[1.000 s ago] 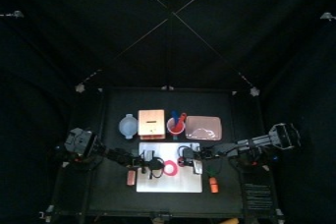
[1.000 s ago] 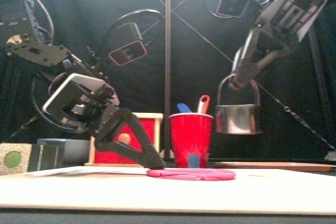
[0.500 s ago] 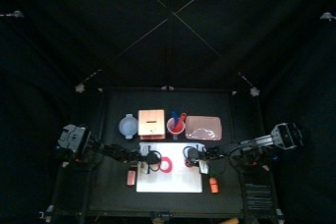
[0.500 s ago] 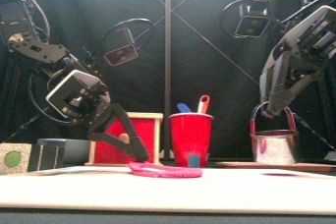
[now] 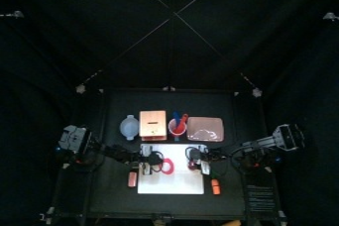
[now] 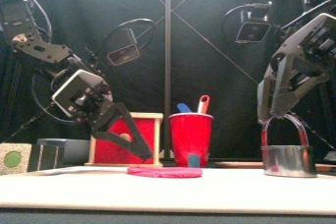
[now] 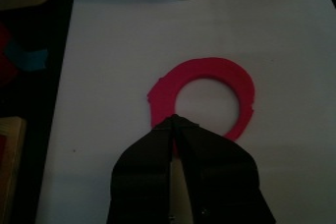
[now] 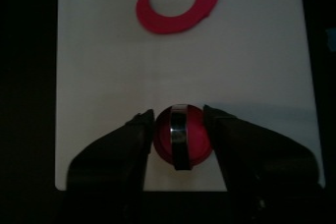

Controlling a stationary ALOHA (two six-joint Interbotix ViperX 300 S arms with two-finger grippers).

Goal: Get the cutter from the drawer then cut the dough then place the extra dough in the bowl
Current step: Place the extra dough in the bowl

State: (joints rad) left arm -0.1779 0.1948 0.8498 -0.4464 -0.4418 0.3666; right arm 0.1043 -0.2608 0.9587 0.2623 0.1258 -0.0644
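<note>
From above, your left pincer (image 5: 146, 158) reaches the left edge of the red dough ring (image 5: 169, 166), which lies on the white board (image 5: 172, 194). Your right pincer (image 5: 199, 157) hangs over the board's right part. Behind the board stand a blue-grey bowl (image 5: 129, 126), a wooden box (image 5: 154, 123), a red cup (image 5: 176, 123) and a pink tray (image 5: 207, 129), with black curtains all round. From the front, the left jaws slant down to the ring's left end and the ring lies flat. The metal cutter (image 6: 286, 159) stands upright on the board at the right, well apart from the ring, with your right pincer just above its wire handle (image 6: 285, 122). In the left wrist view the jaws are pressed together with their tips at the ring's rim. You cannot tell whether any dough is caught between them. In the right wrist view the jaws are spread partway and straddle the handle, and a red dough disc (image 8: 194, 141) fills the cutter.
</note>
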